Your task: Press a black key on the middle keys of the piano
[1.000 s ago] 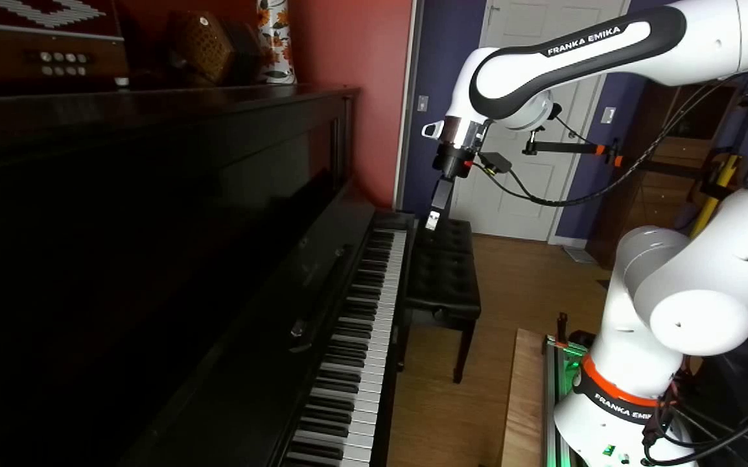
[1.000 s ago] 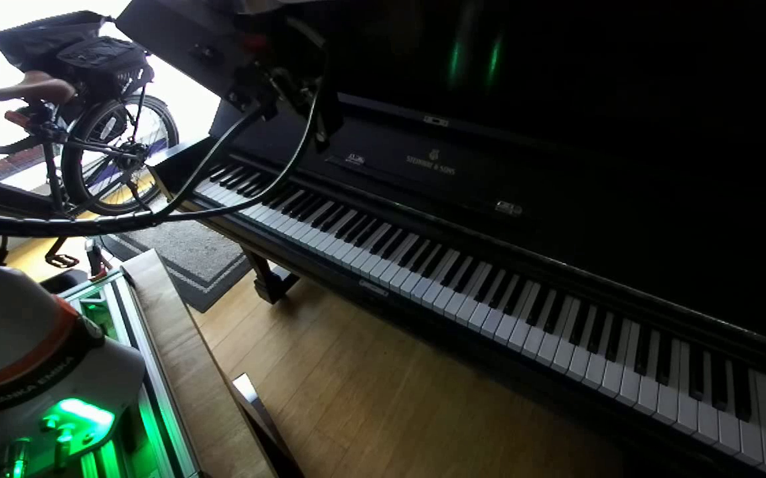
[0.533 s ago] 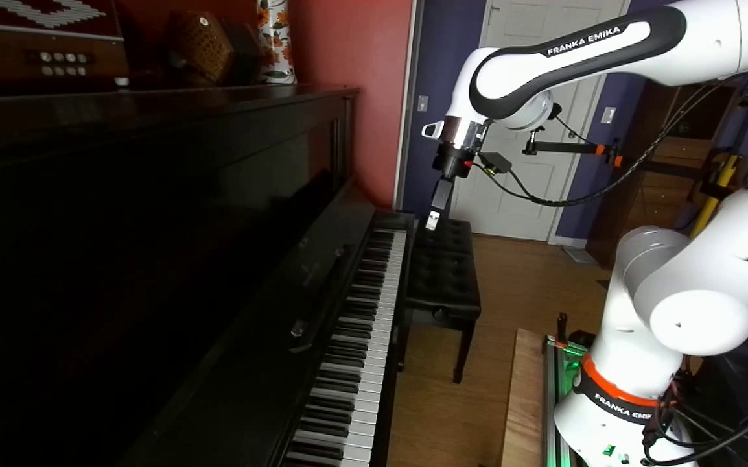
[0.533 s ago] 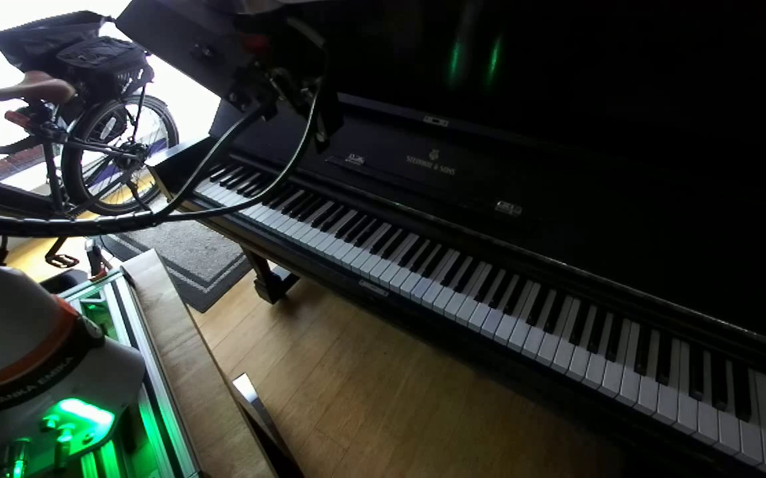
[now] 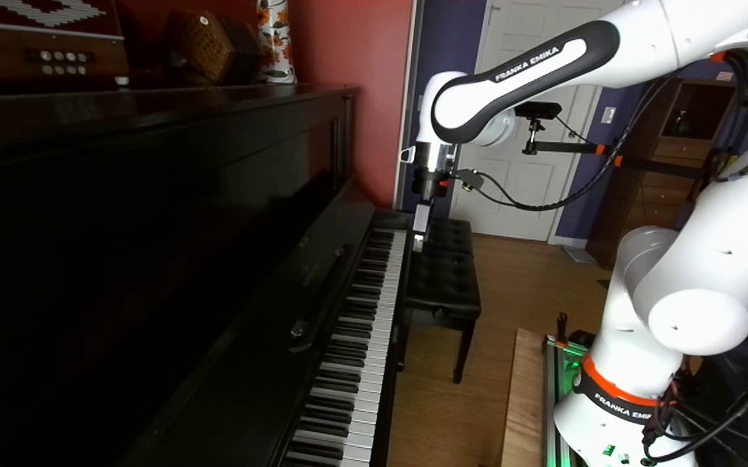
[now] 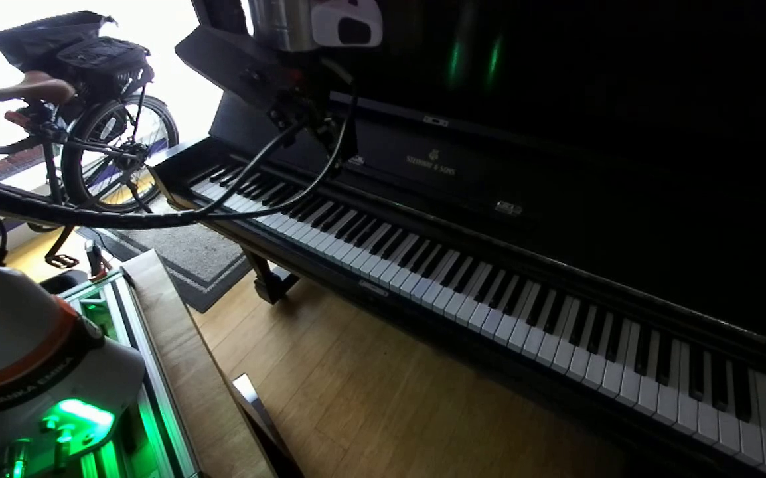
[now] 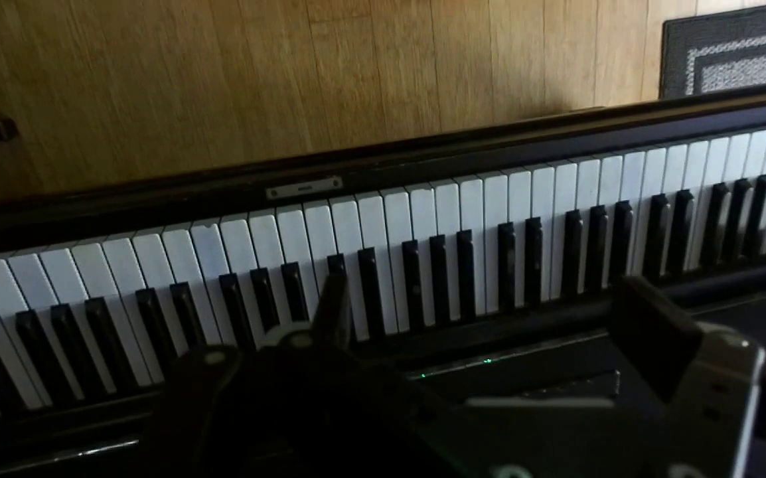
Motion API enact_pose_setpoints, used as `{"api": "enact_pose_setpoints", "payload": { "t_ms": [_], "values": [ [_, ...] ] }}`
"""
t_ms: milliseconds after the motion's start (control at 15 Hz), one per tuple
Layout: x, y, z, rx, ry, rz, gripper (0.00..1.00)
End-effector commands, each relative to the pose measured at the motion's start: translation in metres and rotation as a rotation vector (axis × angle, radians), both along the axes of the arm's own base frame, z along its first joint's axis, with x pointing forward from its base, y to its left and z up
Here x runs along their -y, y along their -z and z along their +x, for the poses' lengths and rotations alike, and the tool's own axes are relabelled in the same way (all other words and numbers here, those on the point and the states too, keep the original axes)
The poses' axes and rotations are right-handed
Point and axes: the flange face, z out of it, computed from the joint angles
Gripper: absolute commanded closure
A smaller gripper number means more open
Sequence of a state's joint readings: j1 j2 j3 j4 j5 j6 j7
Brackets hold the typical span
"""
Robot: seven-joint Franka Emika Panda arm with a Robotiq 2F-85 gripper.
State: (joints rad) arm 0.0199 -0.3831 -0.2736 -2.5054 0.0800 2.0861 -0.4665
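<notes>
The glossy black upright piano (image 5: 173, 214) stands with its keyboard uncovered, in both exterior views (image 6: 595, 199). Its middle keys (image 5: 384, 318) show as white keys with raised black keys between them, also in an exterior view (image 6: 409, 265) and the wrist view (image 7: 383, 226). My gripper (image 5: 418, 243) hangs fingers-down above the front edge of the keyboard, apart from the keys. In the wrist view my gripper (image 7: 482, 282) has its two dark fingers wide apart with nothing between them. The left finger overlaps a black key in that view. In an exterior view the gripper (image 6: 336, 156) is dark and its fingertips are hard to make out.
A dark tufted bench (image 5: 442, 279) stands beside the keyboard, near the gripper. The piano's fallboard (image 6: 436, 172) rises behind the keys. A cable (image 6: 277, 209) loops from the wrist. A wooden table (image 6: 177, 345) carries the robot base. A bicycle (image 6: 91, 133) stands beyond the piano.
Over the last half second the arm has moved lower and closer to the piano, so the gripper hangs nearer the keyboard. Before that it was still. The keys look the same.
</notes>
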Motion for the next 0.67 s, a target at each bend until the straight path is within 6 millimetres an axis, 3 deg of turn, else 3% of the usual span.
{"api": "enact_pose_setpoints", "payload": {
  "t_ms": [0,267,600],
  "values": [
    [0.011,0.036,0.047,-0.056,0.008,-0.069,0.00],
    [0.019,0.066,0.090,-0.036,-0.015,-0.117,0.00],
    [0.023,0.106,0.125,-0.070,-0.001,-0.128,0.00]
  ]
}}
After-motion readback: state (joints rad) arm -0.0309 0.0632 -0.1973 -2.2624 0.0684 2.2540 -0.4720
